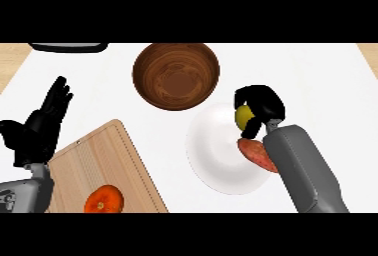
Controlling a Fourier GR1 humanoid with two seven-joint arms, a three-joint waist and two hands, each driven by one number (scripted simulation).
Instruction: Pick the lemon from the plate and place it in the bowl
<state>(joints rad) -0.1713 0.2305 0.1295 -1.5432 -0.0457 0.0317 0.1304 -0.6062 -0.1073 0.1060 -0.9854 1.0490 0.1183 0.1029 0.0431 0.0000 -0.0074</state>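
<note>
A yellow lemon (243, 117) shows at the right side of the white plate (214, 155), mostly covered by my right hand (260, 104), whose fingers and thumb curl round it. Whether the lemon still touches the plate I cannot tell. The brown wooden bowl (176, 75) stands just up and left of the plate, its inside bare. My left hand (40, 127) rests open at the left edge, fingers pointing up, over the counter beside the cutting board.
A reddish sweet potato (256, 154) lies on the plate's right side, partly under my right forearm. A wooden cutting board (103, 170) at lower left carries an orange-red tomato (103, 199). A dark object (68, 47) sits at the top left edge.
</note>
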